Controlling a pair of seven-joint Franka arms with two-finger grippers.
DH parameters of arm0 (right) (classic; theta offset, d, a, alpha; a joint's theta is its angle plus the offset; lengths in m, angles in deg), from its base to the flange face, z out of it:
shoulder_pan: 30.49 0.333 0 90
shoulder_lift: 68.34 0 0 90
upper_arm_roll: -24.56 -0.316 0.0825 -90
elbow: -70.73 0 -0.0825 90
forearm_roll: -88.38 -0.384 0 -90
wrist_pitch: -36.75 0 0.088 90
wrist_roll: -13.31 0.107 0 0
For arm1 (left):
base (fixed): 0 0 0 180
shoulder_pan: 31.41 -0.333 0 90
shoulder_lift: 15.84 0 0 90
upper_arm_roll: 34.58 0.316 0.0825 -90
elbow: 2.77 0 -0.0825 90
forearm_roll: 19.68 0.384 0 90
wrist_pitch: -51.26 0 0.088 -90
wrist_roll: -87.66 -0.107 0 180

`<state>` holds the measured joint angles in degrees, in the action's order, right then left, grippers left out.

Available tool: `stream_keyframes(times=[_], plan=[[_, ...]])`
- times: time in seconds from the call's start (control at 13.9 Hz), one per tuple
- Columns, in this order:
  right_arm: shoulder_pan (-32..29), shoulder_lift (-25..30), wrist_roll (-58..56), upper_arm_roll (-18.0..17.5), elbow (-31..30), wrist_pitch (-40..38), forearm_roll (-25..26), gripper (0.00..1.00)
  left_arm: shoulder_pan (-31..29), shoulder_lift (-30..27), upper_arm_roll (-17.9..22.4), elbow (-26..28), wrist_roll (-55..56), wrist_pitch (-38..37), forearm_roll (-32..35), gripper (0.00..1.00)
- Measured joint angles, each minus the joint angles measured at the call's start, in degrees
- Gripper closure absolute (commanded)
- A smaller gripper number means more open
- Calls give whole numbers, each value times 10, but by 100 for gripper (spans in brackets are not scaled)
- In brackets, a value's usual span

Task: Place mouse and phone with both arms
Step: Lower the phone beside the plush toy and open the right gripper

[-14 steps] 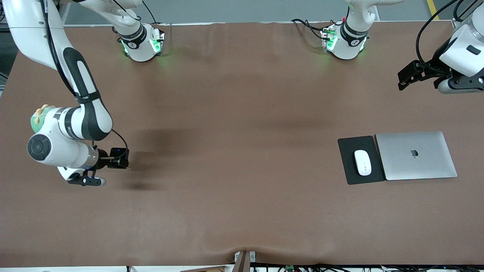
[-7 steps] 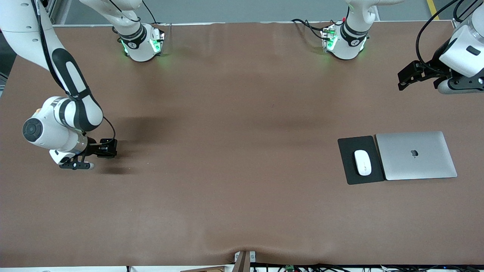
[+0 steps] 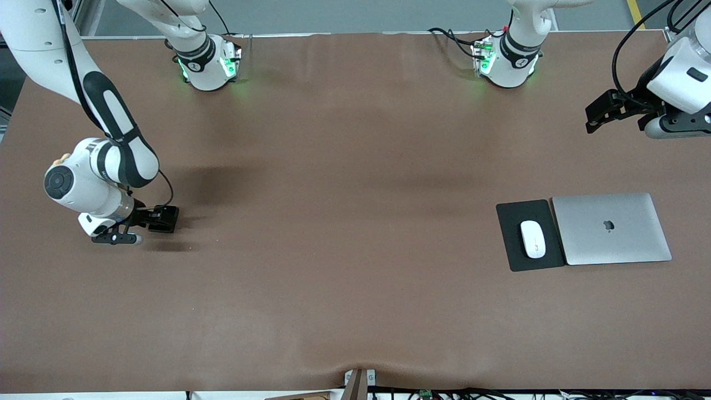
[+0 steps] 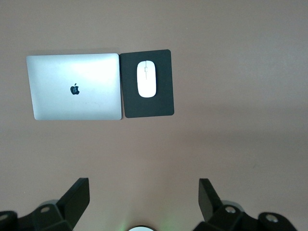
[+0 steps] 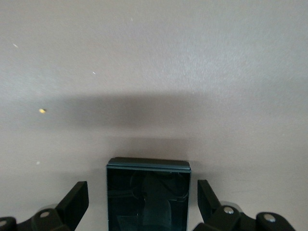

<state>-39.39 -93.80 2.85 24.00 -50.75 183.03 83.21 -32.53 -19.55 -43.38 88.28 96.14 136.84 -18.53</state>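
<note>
The right gripper (image 5: 142,190) is released: its two black fingers (image 5: 77,192) stand spread apart, and the phone (image 5: 148,202) sits between them with a strip of table showing on each side, so neither finger touches it. The gripper is low over the table (image 3: 344,222) toward the right arm's end, about midway between the robots' edge and the front camera's edge, and the phone is there with it. Whether the phone rests fully on the brown surface cannot be told.

The phone is a small, nearly square black slab with a glossy face that mirrors the gripper above it and a thin lighter rim along one edge.

The left gripper (image 4: 144,192) is also released, fingers wide with nothing between them; that arm waits, hanging over bare table at the left arm's end.

The mouse (image 3: 532,239), a white glossy oval with a thin grey line at one end, lies on a dark mouse pad (image 3: 514,222) toward the left arm's end. The pad sits just beside a closed silver laptop (image 3: 611,228), their edges close alongside, the laptop closer to the table's end. Mouse and phone are well apart.
</note>
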Motion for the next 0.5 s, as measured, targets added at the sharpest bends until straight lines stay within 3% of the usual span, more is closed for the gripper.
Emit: stream_keyframes(times=[0.22,0.5], plan=[[0,51,0,-3,16,-61,0,0,0,0,0,0,0,0,0,0],[7,130,4,-8,116,-272,7,0,-1,0,0,1,0,0,0,0]])
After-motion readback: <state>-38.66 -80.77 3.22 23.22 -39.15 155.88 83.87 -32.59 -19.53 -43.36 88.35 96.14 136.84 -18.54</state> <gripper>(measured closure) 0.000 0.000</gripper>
